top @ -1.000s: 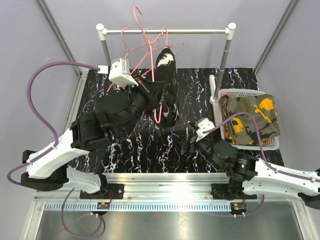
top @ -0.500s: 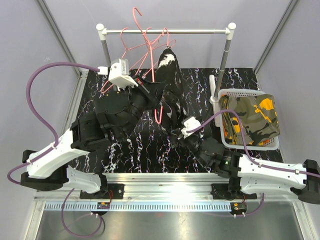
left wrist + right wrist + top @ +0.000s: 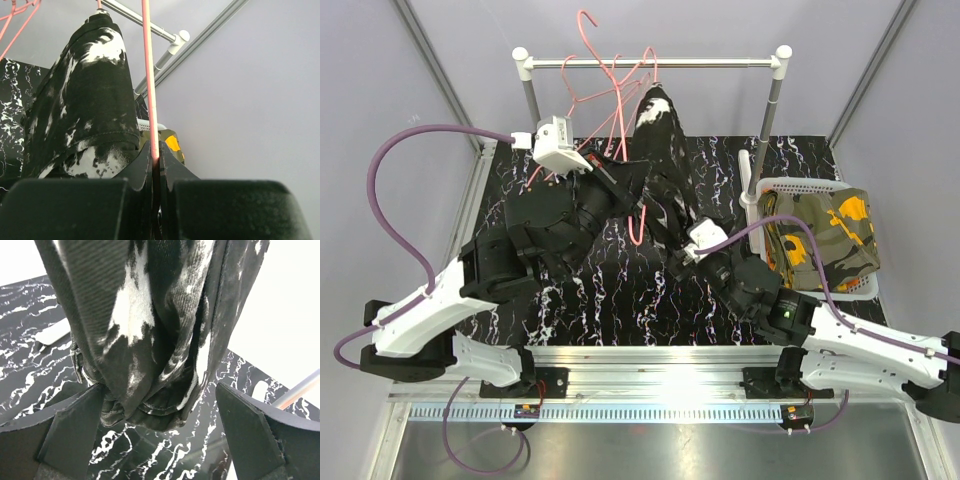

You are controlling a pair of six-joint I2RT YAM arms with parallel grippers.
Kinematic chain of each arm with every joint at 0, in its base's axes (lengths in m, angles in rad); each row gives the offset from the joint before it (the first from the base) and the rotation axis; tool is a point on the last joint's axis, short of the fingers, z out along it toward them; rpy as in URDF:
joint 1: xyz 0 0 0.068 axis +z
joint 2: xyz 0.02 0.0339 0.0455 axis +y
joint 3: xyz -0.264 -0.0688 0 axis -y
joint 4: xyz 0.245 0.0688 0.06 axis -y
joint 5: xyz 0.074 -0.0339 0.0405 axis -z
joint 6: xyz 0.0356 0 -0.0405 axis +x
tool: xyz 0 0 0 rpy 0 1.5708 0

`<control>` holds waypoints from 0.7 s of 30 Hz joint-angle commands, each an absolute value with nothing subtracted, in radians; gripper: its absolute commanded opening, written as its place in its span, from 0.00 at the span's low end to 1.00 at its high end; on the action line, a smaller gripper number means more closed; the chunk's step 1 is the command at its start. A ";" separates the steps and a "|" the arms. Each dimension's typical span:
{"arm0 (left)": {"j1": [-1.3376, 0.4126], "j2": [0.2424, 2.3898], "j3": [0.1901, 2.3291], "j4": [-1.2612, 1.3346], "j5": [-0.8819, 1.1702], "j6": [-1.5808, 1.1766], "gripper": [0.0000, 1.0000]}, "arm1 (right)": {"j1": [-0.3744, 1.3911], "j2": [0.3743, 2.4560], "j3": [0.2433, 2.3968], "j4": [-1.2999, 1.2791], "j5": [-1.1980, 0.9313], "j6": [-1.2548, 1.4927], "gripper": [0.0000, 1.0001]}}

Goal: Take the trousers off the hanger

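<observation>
left pincer (image 3: 156, 164) clamped on thin pink hanger (image 3: 149, 75) | splotched ribbed-cloth trousers (image 3: 145, 315)

— What is seen around the work surface?
— Pale grey walls (image 3: 360, 80) are seen on three sides, joined by grey corner strips.
— And the surface itself?
— A black tabletop (image 3: 620, 300) veined in white is laid there. A metal clothes rail (image 3: 720, 62) with white end fittings is stood along its far edge. A bright glare is thrown onto the aluminium beam (image 3: 660, 362) at the near edge.
</observation>
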State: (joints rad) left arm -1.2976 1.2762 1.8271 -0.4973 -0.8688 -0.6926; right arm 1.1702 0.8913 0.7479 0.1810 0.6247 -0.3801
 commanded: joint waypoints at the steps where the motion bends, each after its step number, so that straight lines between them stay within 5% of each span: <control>1: -1.304 1.247 1.902 -0.339 -0.884 -0.703 0.00 | 1.121 0.871 0.833 0.120 0.540 -0.399 0.99; 13: -1.304 1.321 2.028 -0.432 -0.894 -0.655 0.00 | 1.068 0.811 0.919 -0.100 0.396 -0.453 0.99; 21: -1.305 1.348 2.040 -0.446 -0.877 -0.673 0.00 | 1.054 0.891 0.936 -0.010 0.423 -0.434 1.00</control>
